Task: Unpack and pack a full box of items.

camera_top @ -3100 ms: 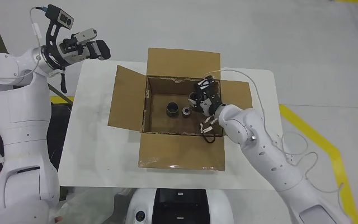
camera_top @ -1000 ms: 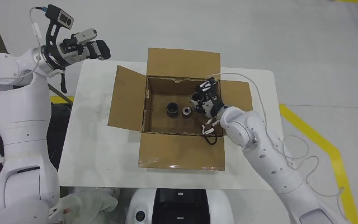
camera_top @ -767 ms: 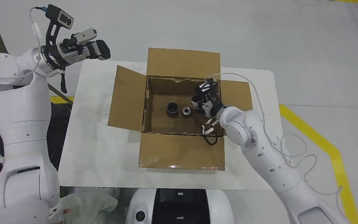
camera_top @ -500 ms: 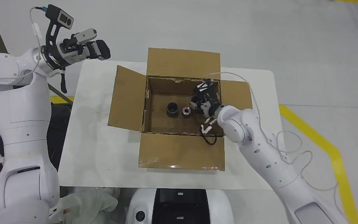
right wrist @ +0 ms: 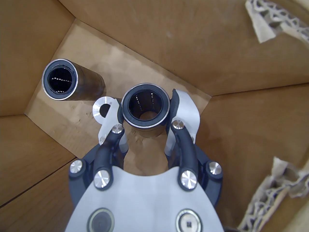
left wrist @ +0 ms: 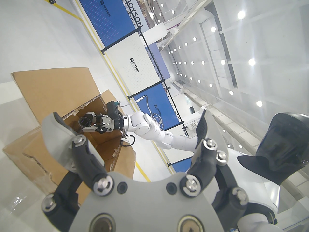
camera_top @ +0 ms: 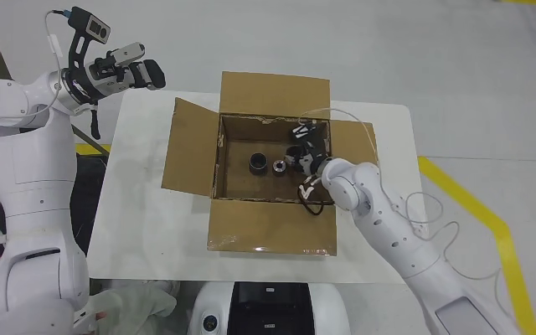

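Note:
An open cardboard box (camera_top: 272, 224) sits on the white table (camera_top: 142, 209). Inside it my right gripper (camera_top: 296, 156) is opening around a dark metal cylinder with a hollow bore (right wrist: 144, 108), standing upright on the box floor. The left wrist view shows that gripper (left wrist: 94, 124) from afar with the cylinder (left wrist: 84, 121). A second dark cylinder (right wrist: 70, 80) stands on the box floor (camera_top: 258, 162), and a small silver ring (right wrist: 101, 108) lies between the two. My left gripper (camera_top: 155, 75) hangs open and empty above the table's far left corner, its fingers (left wrist: 58, 126) spread wide.
The box's four flaps (camera_top: 188, 155) are folded outward, and its torn corrugated edges (right wrist: 270, 15) stand close to the right wrist. A cable (camera_top: 352, 117) loops from the right arm over the box's right flap. Bare table lies left of the box.
The right gripper has shifted slightly toward the box's middle with the cylinder still in it, and its forearm has swung a little. The left arm has not moved.

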### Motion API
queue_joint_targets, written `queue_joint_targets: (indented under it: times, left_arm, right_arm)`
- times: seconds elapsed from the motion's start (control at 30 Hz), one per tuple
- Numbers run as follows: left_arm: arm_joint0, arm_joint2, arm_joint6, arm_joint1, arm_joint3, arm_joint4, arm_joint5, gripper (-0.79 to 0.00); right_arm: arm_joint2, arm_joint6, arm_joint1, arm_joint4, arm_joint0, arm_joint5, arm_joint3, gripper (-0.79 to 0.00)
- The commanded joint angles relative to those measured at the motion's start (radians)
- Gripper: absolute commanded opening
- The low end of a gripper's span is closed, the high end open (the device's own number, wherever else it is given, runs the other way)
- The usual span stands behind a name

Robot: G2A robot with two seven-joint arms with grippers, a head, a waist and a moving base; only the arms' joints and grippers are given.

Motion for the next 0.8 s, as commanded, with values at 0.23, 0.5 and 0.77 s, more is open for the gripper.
queue_joint_targets:
  times: [0.23,0.5,0.77]
  left_arm:
    - [0.000,0.000,0.000,0.000,0.000,0.000,0.000,0.000]
    - [0.000,0.000,0.000,0.000,0.000,0.000,0.000,0.000]
    - [0.000,0.000,0.000,0.000,0.000,0.000,0.000,0.000]
  right_arm:
    - [0.009,0.000,-0.003,-0.013,-0.025,-0.003,-0.032,-0.175]
    - [0.070,-0.014,0.014,-0.019,-0.101,-0.039,-0.179,-0.068]
    - [0.148,0.007,0.032,0.042,-0.182,-0.114,-0.325,-0.049]
